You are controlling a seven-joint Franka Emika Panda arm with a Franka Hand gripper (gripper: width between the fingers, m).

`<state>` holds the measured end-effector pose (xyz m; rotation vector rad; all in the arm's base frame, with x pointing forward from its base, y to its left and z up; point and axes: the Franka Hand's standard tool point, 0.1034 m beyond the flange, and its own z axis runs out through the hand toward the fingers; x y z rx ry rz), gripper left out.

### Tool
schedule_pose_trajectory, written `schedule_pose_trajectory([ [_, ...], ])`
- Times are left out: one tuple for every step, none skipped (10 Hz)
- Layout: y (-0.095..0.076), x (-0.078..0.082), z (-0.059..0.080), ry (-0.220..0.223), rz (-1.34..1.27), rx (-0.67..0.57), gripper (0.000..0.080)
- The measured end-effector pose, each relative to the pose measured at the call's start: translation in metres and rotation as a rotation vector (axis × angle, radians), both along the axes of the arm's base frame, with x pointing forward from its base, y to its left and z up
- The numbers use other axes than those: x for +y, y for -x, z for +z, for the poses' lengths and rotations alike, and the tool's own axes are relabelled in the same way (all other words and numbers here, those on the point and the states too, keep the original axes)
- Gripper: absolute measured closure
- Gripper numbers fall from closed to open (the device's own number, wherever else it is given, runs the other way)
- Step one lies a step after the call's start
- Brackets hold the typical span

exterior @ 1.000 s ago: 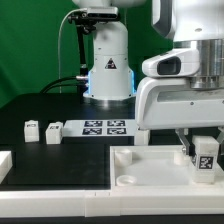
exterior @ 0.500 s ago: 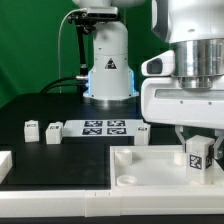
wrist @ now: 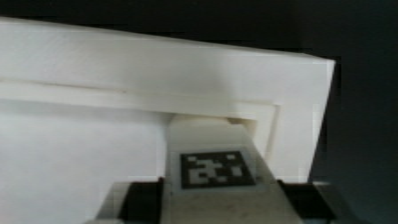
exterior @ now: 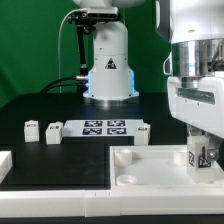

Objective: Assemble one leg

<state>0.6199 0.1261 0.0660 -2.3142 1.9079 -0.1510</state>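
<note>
I have the gripper [exterior: 203, 160] pinching the leg [exterior: 204, 155] over the white panel [exterior: 150, 165] at the desk's front corner; it looks light, rigid, smooth, best held by its flat sides.

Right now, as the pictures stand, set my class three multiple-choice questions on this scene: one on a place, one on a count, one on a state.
1. Where is the leg that sits in the gripper?
A. On the black table
B. Against the robot's base
C. At the corner of the white panel on the exterior view's right

2. How many black tags does the marker board carry?
A. Two
B. Four
C. Six

3. What is the gripper doing?
A. Shut on the leg
B. Open and empty
C. Out of sight

Answers:
1 C: both views show the leg at the panel's corner.
2 B: the exterior view shows four tags, in two rows of two.
3 A: the wrist view shows the fingers pressed against the leg on both sides.
</note>
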Motion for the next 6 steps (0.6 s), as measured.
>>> schedule_pose_trajectory([
  [0.0, 0.0, -0.0001, 0.008, 0.047, -0.002, 0.0396],
  [0.0, -0.0003, -0.0003, 0.019, 0.107, -0.004, 0.0258],
  [0.0, -0.0004, -0.0003, 0.047, 0.261, -0.01, 0.0182],
  [0.0001, -0.0003, -0.0006, 0.079, 0.45, -0.016, 0.0182],
  [-0.0003, -0.0017, -0.0012, 0.105, 0.613, -0.021, 0.0155],
  [0.0, -0.0007, -0.002, 0.131, 0.749, -0.024, 0.0151],
])
